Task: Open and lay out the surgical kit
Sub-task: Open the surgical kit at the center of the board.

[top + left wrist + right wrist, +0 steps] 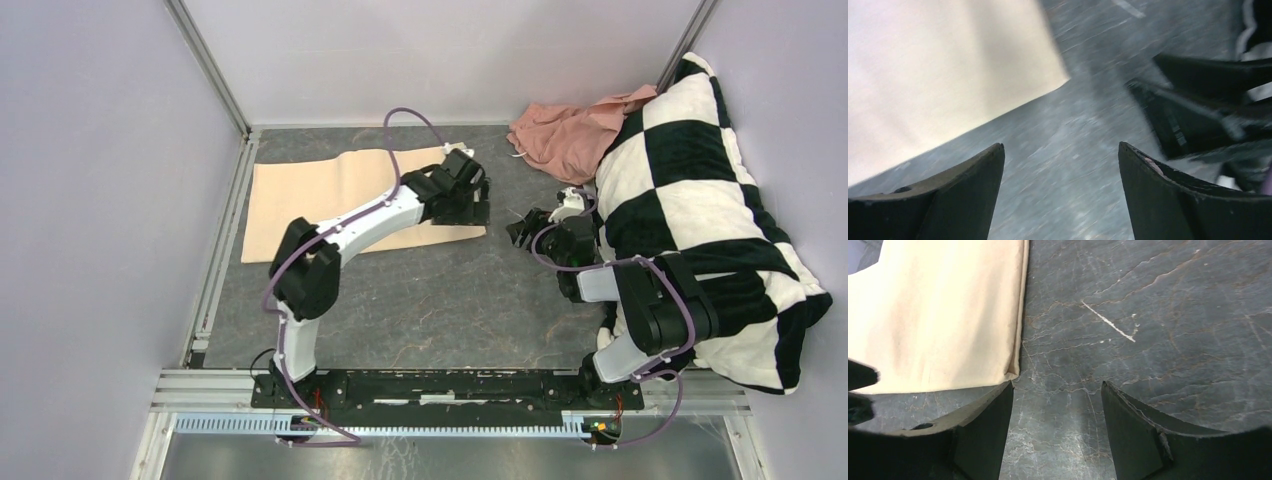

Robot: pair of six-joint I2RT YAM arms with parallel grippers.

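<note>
Now | left claw (1060,150): spread wide, empty, beside cloth wrap (300,195) corner | right claw (1057,385): spread, empty, over grey surface (1148,315) by wrap edge

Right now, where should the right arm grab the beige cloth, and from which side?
The beige cloth lies flat, so probably take its near right corner, where the folded edge shows a lip. Come in low from the right; the right gripper faces it, open.

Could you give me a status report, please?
Left pincer open, empty, at right edge of flat beige cloth wrap. Right pincer open, empty, nearby. No tray or instruments visible. Crumpled pink cloth and checked pillow off right.
</note>
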